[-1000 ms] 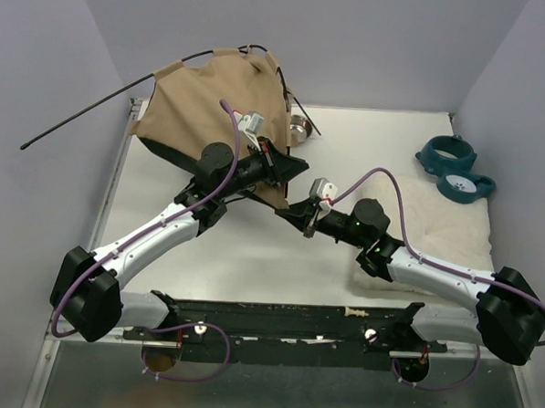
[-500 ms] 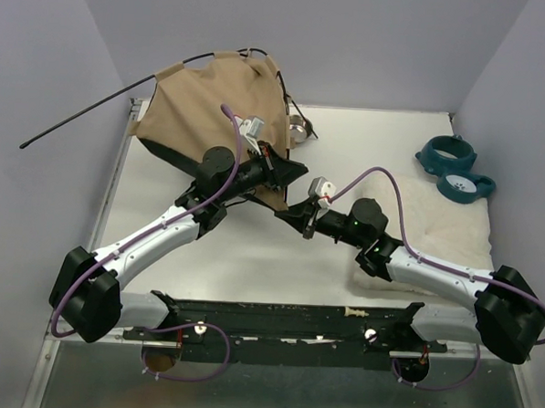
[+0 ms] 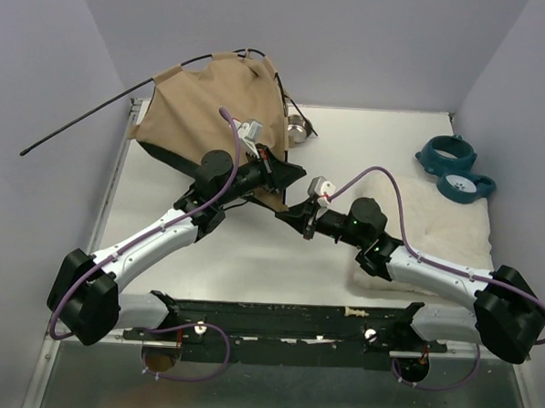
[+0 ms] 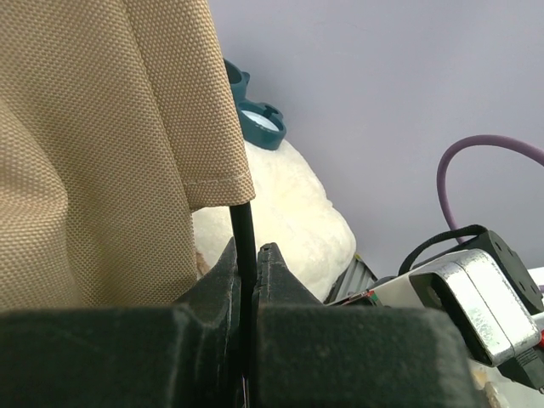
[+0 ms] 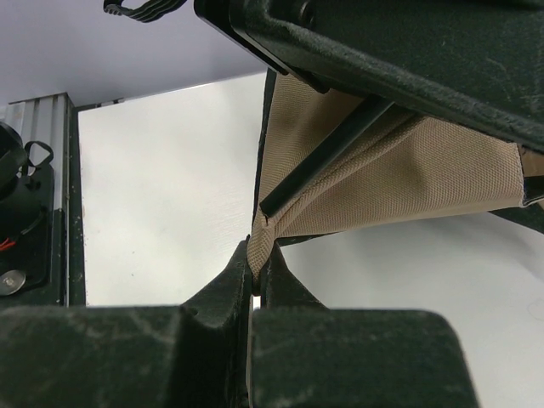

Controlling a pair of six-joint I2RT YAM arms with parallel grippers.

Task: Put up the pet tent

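At the far left of the table [image 3: 367, 150]: pet tent [image 3: 214, 96], half raised, tan fabric bunched and leaning toward the back wall, black base edge showing low on its left side. Out of the fabric's top: protruding pole [image 3: 85, 119], thin and black, slanting up in the air well past the table's left edge.

At the tent's near right edge: left gripper [image 3: 290, 175], fingers closed tight. Clamps the gripped pole [image 4: 243, 225] between its fingertips, just below the stitched hem of the tan fabric.

Just beside it, on the near side: right gripper [image 3: 285, 217], fingers likewise closed. Pinches the lower corner of the tan fabric, apparently right at the hem, though the fingertips hide the contact itself. From the right wrist, gripped pole slanting above that corner, its bare cut end just over the fingertips and the rest running up into the left gripper.

Under the right arm: white cushion [image 3: 441, 222]. At the far right: teal bowl stand [image 3: 453, 166]. Just beside the tent's right side: what looks like a small metal bowl [image 3: 297, 128].
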